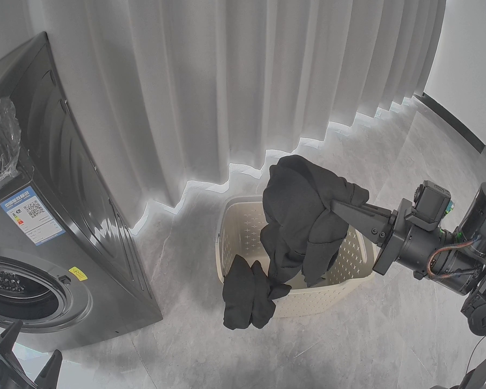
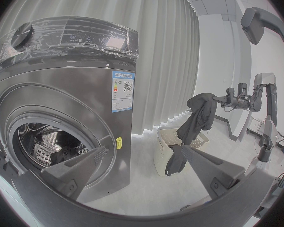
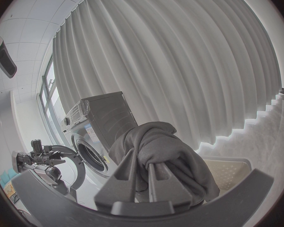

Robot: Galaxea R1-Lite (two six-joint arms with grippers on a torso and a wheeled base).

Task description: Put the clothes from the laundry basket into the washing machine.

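Observation:
My right gripper (image 1: 337,206) is shut on a dark garment (image 1: 302,217), which hangs above the cream laundry basket (image 1: 356,255). A lower fold of dark cloth (image 1: 248,293) drapes over the basket's front rim to the floor. In the right wrist view the gripper (image 3: 142,164) pinches the bunched garment (image 3: 161,142). The grey washing machine (image 1: 65,190) stands at the left, its drum opening (image 2: 44,145) uncovered with some dark cloth (image 2: 61,156) inside. Before that opening, my left gripper (image 2: 143,148) is open and holds nothing.
White curtains (image 1: 254,71) hang behind the basket and the machine. Grey tiled floor (image 1: 189,276) lies bare between the machine and the basket. A wall with a dark skirting board (image 1: 453,120) runs along the right side.

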